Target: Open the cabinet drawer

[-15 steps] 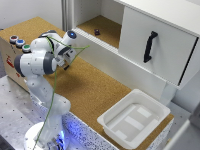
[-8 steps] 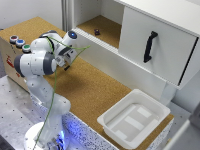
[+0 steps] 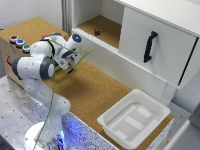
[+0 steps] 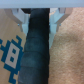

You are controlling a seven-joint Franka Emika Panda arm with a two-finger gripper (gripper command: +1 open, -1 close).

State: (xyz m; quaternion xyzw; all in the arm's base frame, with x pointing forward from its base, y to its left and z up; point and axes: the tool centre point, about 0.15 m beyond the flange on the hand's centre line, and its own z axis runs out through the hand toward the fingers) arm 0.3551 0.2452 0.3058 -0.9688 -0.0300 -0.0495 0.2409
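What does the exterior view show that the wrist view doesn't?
Only the exterior view shows the white cabinet with its black handle, the white tray, the box with coloured buttons and the whole arm. Only the wrist view shows, close up, a dark cylinder running between the fingertips, and a blue pixel figure on a brown surface. Both show the cork surface and the gripper; the wrist view shows it shut on the cylinder.

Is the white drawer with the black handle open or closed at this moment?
Open. The white drawer front with the black handle is slid to the right, flat along the white cabinet.
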